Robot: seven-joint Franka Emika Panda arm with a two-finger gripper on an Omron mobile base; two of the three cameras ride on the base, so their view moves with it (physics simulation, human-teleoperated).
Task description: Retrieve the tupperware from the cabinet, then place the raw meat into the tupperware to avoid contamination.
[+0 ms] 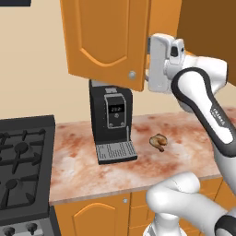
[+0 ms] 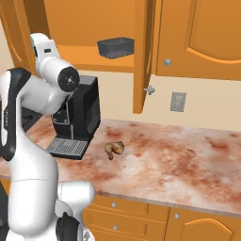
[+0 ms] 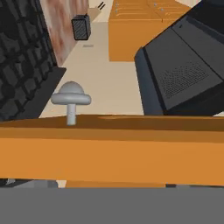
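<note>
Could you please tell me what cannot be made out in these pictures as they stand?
- End effector: fingertips and what they touch, hidden behind the cabinet door, left base view.
- Tupperware: its contents, right base view; too low an angle.
- Stove hood: cut off by the edge, hand view.
- Raw meat: surface detail too small.

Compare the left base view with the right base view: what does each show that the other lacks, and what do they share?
Left base view alone: the stove beside the counter. Right base view alone: the tupperware on the shelf inside the opened cabinet, plus a wall outlet. Both share the coffee machine, the raw meat lying on the marbled counter beside it, the silver door knob, and the white arm raised by the cabinet door.
</note>
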